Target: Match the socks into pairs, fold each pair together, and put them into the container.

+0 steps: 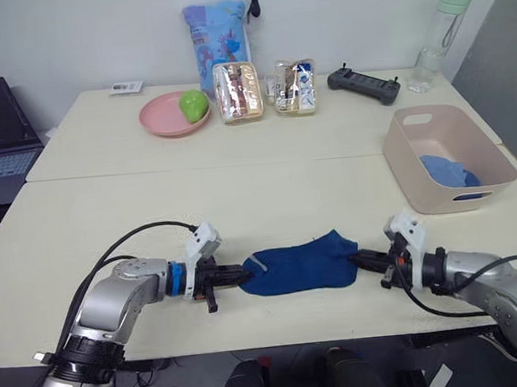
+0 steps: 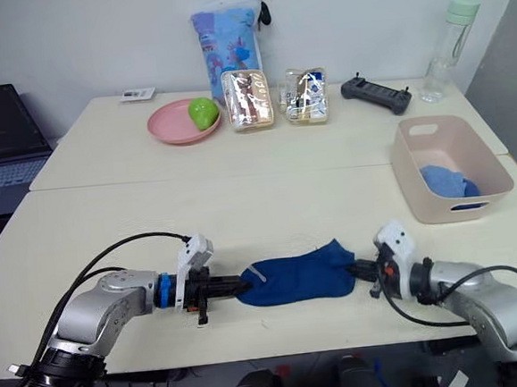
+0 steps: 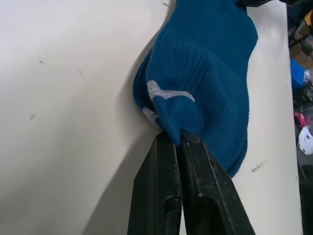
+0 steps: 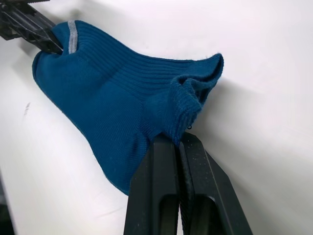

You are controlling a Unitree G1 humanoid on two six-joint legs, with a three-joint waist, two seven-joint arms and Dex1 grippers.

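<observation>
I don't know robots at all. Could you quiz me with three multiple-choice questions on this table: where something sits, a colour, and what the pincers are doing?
1. Where is the tub?
A. on the robot's right
B. on its left
C. on the floor

2. What colour is the sock between the pincers?
A. pink
B. blue
C. white

3. What are the pincers doing?
A. both hang open
B. one holds the bottle
C. each is shut on an end of the sock

Answers:
1. A: the tub stands at the right side of the table, light blue cloth inside.
2. B: it is blue knit with a light grey stripe.
3. C: the left pincer and the right pincer each clamp a sock end.
</observation>
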